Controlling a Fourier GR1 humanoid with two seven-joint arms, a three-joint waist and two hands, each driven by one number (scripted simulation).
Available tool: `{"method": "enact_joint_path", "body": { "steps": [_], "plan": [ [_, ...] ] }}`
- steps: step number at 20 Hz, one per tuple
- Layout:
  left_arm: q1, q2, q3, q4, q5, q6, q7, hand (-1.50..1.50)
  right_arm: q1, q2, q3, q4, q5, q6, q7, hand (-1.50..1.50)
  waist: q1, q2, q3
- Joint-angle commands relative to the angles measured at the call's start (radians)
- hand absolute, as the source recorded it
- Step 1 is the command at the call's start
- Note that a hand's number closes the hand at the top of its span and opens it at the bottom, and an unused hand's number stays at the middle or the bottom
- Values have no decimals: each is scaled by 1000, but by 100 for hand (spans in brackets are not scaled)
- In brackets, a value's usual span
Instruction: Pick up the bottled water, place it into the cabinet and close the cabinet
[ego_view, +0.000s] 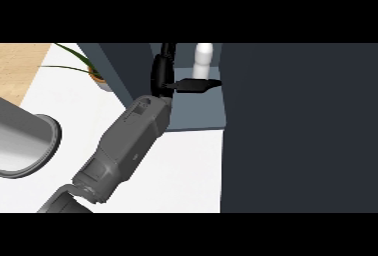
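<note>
The bottled water (204, 59) is white and stands upright inside the open cabinet (193, 112), on its blue-grey shelf near the back. My left hand (168, 75) reaches into the cabinet from the lower left, on its grey forearm (125, 145). Its fingers (195, 85) point up, left of the bottle, and its thumb stretches to the right, just in front of the bottle's lower part. They are not curled round it, and I cannot tell whether they touch it. The right hand shows nowhere.
A large dark panel (299, 130), seemingly the cabinet's door, fills the view's right side. A potted plant (94, 75) stands left of the cabinet. A round metal vessel (22, 145) sits at the left edge on the white counter (184, 170).
</note>
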Motion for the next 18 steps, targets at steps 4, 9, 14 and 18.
{"method": "enact_joint_path", "body": {
  "steps": [4,9,14,18],
  "plan": [
    [219,0,-186,-282,90,20,42,-150,33,32,-13,-142,-7,-36,47,-150,33,-9,0],
    [402,0,-309,-481,103,103,23,-150,68,59,-2,-195,-2,-49,62,-150,36,-8,0],
    [568,0,-396,-741,40,184,86,-150,55,100,29,-177,52,-65,59,-150,59,-11,1],
    [746,80,-447,-864,48,78,56,-150,20,25,-55,-111,1,-9,43,-150,59,-7,1]
  ]
}}
